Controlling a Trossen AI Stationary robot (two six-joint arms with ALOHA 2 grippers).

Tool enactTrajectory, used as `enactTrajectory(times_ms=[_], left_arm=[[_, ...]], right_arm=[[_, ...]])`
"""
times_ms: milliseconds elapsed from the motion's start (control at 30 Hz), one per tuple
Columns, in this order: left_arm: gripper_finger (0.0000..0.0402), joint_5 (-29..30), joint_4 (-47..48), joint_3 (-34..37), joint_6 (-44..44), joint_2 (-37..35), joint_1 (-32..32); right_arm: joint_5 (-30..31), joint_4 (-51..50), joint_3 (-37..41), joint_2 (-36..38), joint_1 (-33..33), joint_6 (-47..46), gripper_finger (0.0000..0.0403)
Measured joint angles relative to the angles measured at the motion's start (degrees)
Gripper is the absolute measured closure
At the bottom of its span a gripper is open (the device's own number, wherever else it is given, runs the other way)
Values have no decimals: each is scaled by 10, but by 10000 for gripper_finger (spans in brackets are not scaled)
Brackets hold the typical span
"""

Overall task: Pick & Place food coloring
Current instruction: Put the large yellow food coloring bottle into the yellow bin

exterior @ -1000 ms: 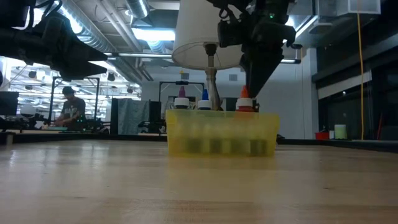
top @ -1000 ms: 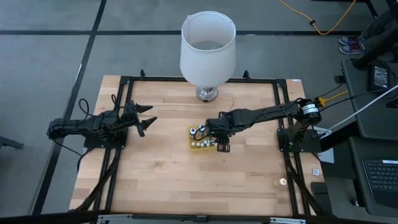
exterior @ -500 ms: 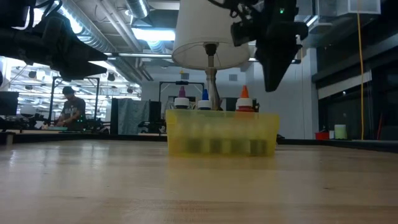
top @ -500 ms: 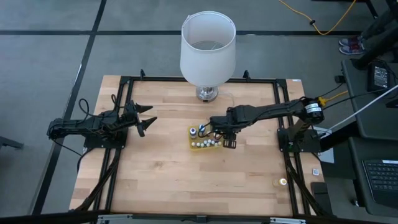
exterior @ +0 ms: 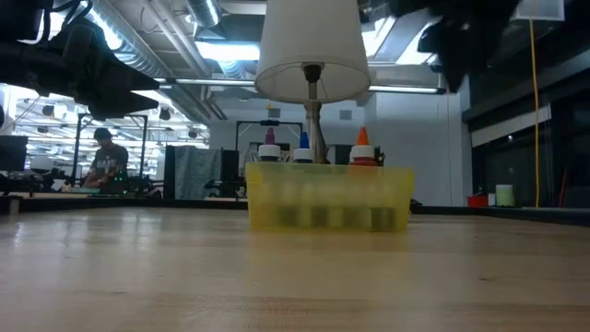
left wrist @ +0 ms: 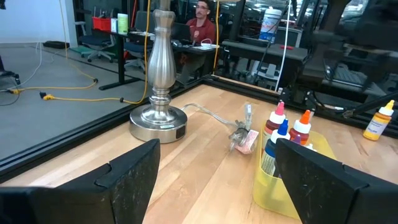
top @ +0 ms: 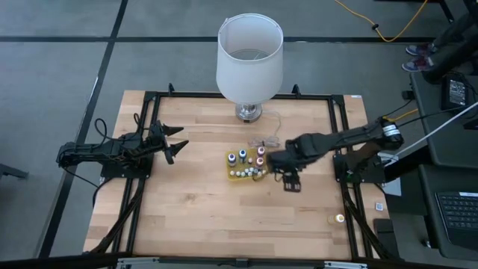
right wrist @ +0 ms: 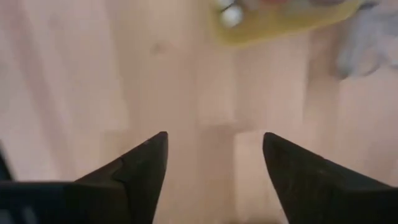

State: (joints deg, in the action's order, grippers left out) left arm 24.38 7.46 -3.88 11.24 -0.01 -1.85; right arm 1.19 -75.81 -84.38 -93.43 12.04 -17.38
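At the table's centre, the food coloring bottles (top: 246,161) stand upright in the yellow tray (top: 232,175), just in front of the white-shaded lamp (top: 249,54); red, orange and blue tops rise above the tray wall. The right gripper (top: 290,179), over the tray a second ago, has withdrawn to bare wood just beside it, its fingers now spread apart with nothing between them. This suggests a bottle has just been released into the tray and another pick comes next. The left gripper (top: 173,142) waits well apart at the left edge, fingers wide and empty.
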Motion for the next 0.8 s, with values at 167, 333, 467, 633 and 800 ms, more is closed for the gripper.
enactTrajectory(times_ms=[167, 333, 467, 633, 800], left_arm=[[90, 0, 0, 0, 0, 0, 0], [90, 0, 0, 0, 0, 0, 0], [89, 0, 0, 0, 0, 0, 0], [90, 0, 0, 0, 0, 0, 0], [91, 0, 0, 0, 0, 0, 0]], right_arm=[[-14, -46, 0, 29, 80, -35, 119], [-23, -91, 1, 54, 179, -57, 114], [-46, -101, 19, 68, 252, -84, 114], [-72, -98, 55, 77, 329, -143, 114], [-109, -84, 95, 78, 377, -199, 114]])
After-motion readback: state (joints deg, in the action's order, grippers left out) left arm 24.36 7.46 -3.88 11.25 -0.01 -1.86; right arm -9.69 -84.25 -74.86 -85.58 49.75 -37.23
